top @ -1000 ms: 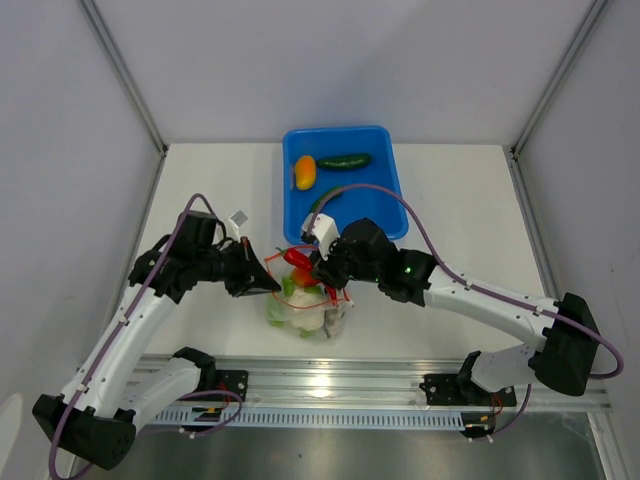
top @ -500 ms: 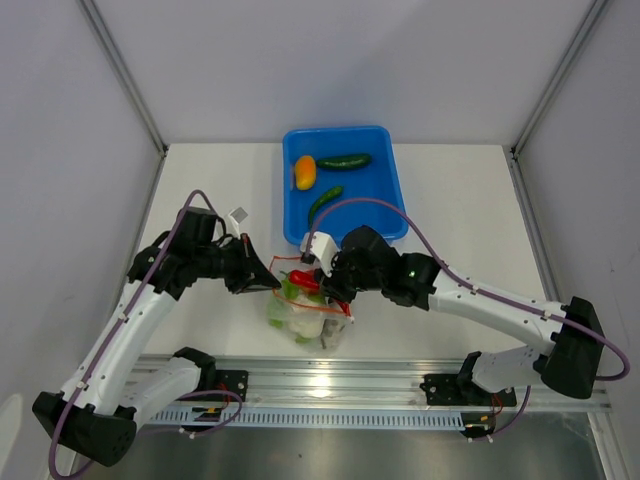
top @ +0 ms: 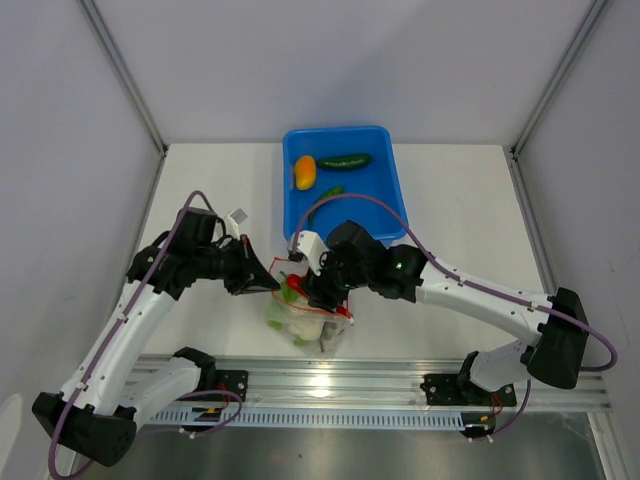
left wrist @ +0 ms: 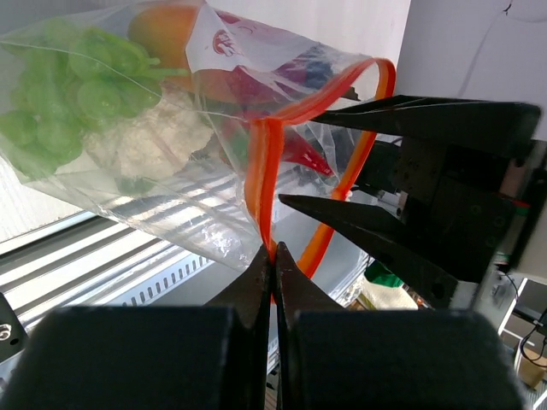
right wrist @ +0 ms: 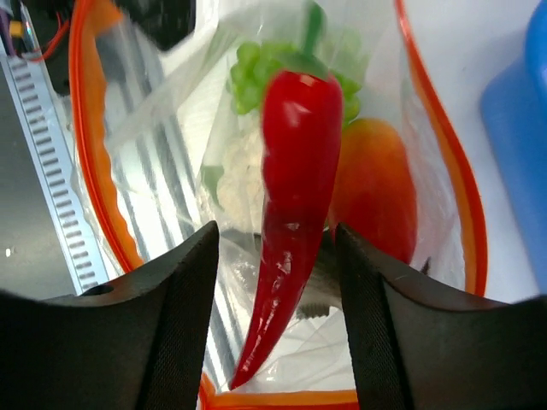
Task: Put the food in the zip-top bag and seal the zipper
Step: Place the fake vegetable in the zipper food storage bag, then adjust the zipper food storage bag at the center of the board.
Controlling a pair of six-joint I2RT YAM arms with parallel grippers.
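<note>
My left end effector is clamped on the zipper. My right end effector, fingers apart, straddles the chili inside the bag. Beyond it, the pepper and green chilies are still to be bagged, and sealing is undone.

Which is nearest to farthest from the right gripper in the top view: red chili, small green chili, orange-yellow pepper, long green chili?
1. red chili, right at the right gripper.
2. small green chili, middle of the blue tub.
3. orange-yellow pepper, tub's far left, and long green chili, far middle: too close to call.
</note>
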